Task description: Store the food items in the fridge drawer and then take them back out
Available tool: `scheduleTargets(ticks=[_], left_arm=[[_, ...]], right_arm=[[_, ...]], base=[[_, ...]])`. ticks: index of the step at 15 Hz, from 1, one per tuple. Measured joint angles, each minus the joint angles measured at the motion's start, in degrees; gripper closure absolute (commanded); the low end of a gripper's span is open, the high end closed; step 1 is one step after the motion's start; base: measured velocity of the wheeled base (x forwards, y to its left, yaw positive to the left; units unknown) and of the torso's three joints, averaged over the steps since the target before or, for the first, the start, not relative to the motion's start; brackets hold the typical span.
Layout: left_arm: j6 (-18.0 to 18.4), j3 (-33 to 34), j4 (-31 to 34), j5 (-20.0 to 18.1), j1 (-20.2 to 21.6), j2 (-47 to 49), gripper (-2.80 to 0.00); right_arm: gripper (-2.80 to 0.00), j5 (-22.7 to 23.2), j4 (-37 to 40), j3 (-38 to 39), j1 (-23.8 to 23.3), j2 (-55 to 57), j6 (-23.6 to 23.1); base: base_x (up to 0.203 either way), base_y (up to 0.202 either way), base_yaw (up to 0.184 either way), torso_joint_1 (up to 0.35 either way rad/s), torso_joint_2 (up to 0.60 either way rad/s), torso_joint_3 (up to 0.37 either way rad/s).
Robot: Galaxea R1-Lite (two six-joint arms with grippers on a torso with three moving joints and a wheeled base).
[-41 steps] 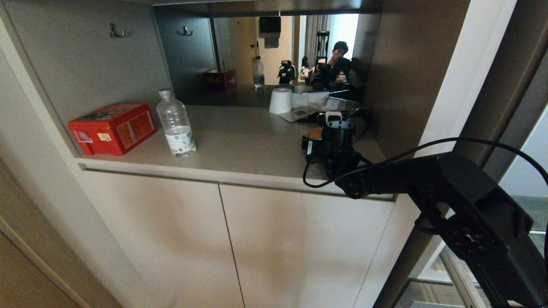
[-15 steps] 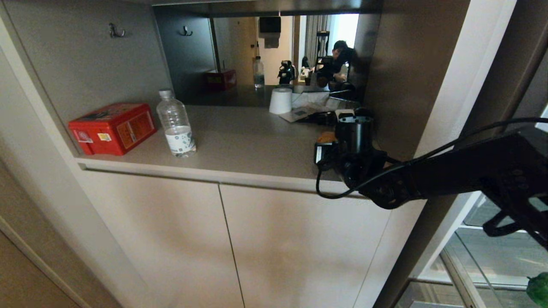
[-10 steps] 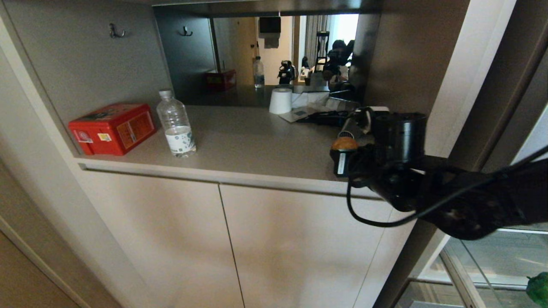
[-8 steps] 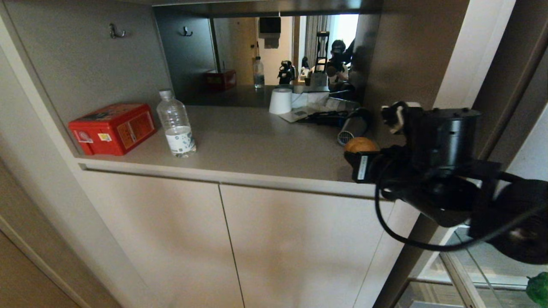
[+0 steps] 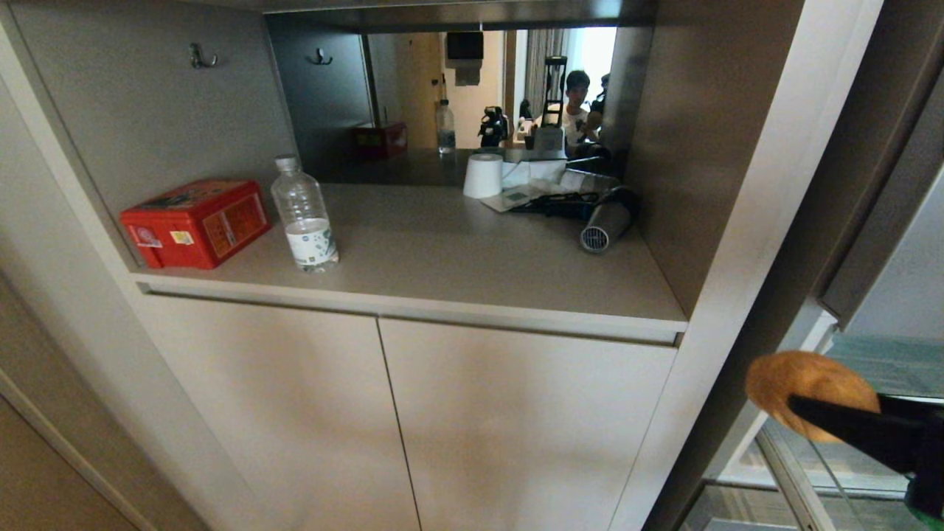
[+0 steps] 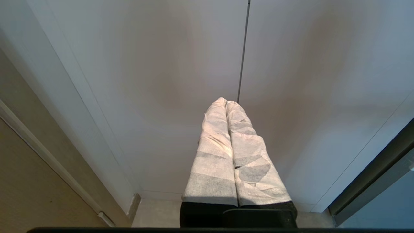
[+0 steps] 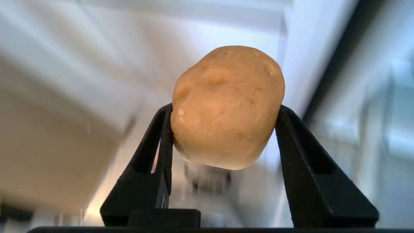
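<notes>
**Potato Rides Toward the Open Drawer**

Beside the beige cabinet (image 5: 442,413), the fridge drawer (image 5: 804,472) with clear glass panels shows at lower right, a glossy green pepper (image 5: 928,501) at its edge. The right gripper (image 7: 223,129) is clamped on the tan, lumpy potato (image 7: 226,106), its black fingers (image 7: 161,152) pinching only the sides. A jolt could roll it free. The left gripper (image 6: 226,106), wrapped in white tape, hangs closed and empty.
</notes>
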Motion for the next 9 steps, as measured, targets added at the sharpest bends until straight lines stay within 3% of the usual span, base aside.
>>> scheduleTargets(ticks=[2,4,9], left_arm=[[0.0,0.0,0.0,0.0,0.0,0.0,0.00],[0.0,0.0,0.0,0.0,0.0,0.0,0.00],[0.0,0.0,0.0,0.0,0.0,0.0,0.00]], right_arm=[[0.00,0.4,13.1,0.5,-0.7,-6.8,4.6],[0.00,0.1,21.1,0.2,-4.2,-10.4,7.1],[0.00,-2.8,22.8,0.5,-21.7,-8.0,5.9]], base=[[0.000,0.000,0.000,0.000,0.00,0.000],[0.000,0.000,0.000,0.000,0.00,0.000],[0.000,0.000,0.000,0.000,0.00,0.000]])
